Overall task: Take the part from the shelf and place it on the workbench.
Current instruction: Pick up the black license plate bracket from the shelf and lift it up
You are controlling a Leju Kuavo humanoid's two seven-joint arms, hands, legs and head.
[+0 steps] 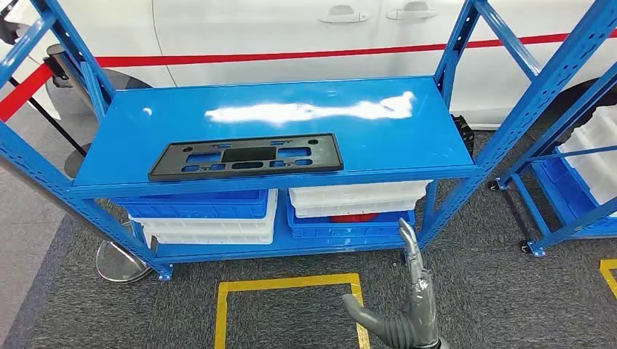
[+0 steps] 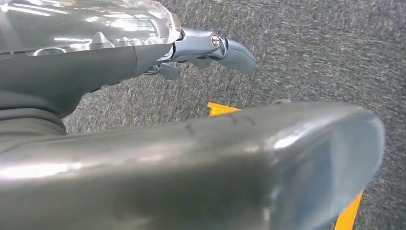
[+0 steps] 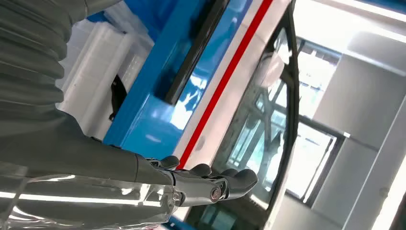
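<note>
Black, flat and pierced with cutouts, the plastic part point(image 1: 246, 155) lies at the front edge of the glossy blue metal shelf point(image 1: 364, 138), within easy reach. Right robot hand point(image 1: 411, 291) rises toward it, fingers apart, holding nothing; left robot hand point(image 2: 210, 48) hangs over grey carpet, also holding nothing.

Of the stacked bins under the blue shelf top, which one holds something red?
The lower blue bin on the right, beneath the white bin; a red item shows inside. The left stack shows none.
</note>
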